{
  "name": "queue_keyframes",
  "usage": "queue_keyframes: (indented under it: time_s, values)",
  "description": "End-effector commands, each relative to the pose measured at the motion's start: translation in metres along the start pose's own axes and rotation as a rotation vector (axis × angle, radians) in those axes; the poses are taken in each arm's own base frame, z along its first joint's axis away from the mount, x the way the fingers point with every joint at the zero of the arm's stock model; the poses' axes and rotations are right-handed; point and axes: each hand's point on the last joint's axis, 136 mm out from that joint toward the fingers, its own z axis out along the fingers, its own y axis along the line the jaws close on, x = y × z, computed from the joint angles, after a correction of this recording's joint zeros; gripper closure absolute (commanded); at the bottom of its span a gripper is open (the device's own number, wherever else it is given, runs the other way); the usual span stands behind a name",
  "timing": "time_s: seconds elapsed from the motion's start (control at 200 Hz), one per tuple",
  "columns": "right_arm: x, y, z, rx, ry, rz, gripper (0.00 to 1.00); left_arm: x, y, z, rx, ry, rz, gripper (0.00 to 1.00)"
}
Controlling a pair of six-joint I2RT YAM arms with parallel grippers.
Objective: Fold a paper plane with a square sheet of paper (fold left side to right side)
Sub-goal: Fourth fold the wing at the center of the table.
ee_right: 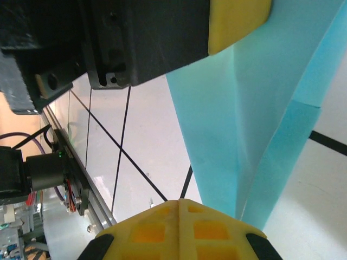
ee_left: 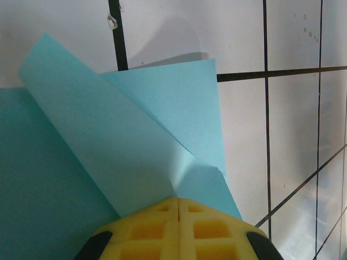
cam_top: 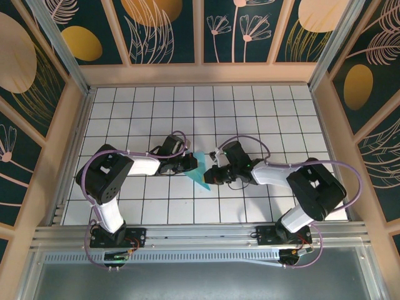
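Item one, closest to your left wrist lens: left hand [ee_left: 179, 211], yellow pads [ee_left: 146, 230] pressed flat together, clenched on the square sheet of paper [ee_left: 135, 141] where a curled-over flap comes to a point at their seam. Paper: turquoise, partly folded, one layer lying over another, with the white gridded desk [ee_left: 293, 135] beyond it.

Item two, closest to your right wrist lens: right hand [ee_right: 179, 214], pads likewise pressed together with no gap. Creased paper runs down to the right-side pad; whether it is nipped there you cannot tell. Beyond, the left hand's yellow fingertip [ee_right: 238, 21] sits at the paper's upper end.

Item three, from above: arm bases [cam_top: 119, 237] at the near rail [cam_top: 200, 232], arms bent inward, both hands facing each other near mid-desk, the paper a small blue wedge between them.

Item four, farthest from you: wall panels [cam_top: 156, 31], dark with gold discs and pale leaf outlines.
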Motion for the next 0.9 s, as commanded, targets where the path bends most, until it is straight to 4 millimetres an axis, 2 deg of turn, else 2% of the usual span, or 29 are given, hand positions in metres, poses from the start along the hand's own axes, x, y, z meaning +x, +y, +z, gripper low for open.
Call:
queue_keyframes:
  time_s: [0.0, 0.576, 0.816, 0.896]
  values:
    - [0.005, 0.004, 0.007, -0.043, 0.015, 0.001, 1.0, 0.028, 0.054, 0.002, -0.201, 0.073, -0.049, 1.0]
    - [0.031, -0.011, 0.018, -0.023, 0.055, 0.044, 1.0, 0.028, 0.054, 0.003, -0.205, 0.07, -0.051, 1.0]
    - [0.033, -0.012, 0.02, -0.023, 0.057, 0.049, 1.0, 0.027, 0.055, 0.002, -0.209, 0.069, -0.05, 1.0]
    - [0.029, -0.007, 0.018, -0.036, 0.05, 0.042, 1.0, 0.027, 0.054, 0.002, -0.208, 0.068, -0.05, 1.0]
